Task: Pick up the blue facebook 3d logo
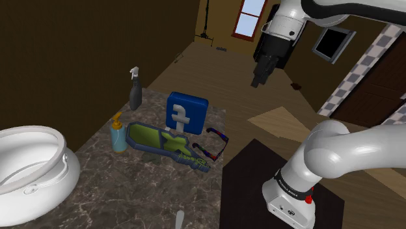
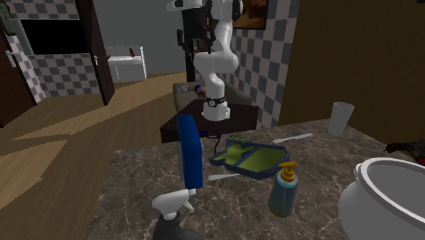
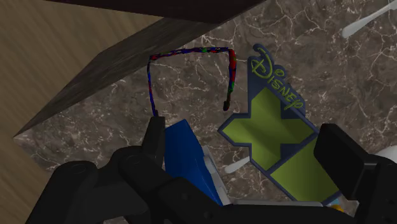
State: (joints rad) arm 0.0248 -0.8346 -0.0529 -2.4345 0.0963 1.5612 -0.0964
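Note:
The blue Facebook 3D logo (image 1: 187,112), a rounded block with a white "f", stands upright on the dark marble counter (image 1: 130,198). In the second exterior view the logo (image 2: 190,151) is seen edge-on. My black gripper (image 1: 256,81) hangs high in the air, well above the counter and off toward the shoulder view's right of the logo. In the wrist view the gripper (image 3: 248,149) is open with nothing between its fingers, and the logo (image 3: 188,159) lies far below, close to one finger (image 3: 153,137).
A green and blue Disney X plaque (image 1: 162,143) lies flat beside the logo, with colourful glasses (image 1: 218,143) at the counter's edge. A spray bottle (image 1: 135,88), a soap dispenser (image 1: 118,133), a large white pot (image 1: 32,169) and a clear cup (image 2: 340,117) also stand here.

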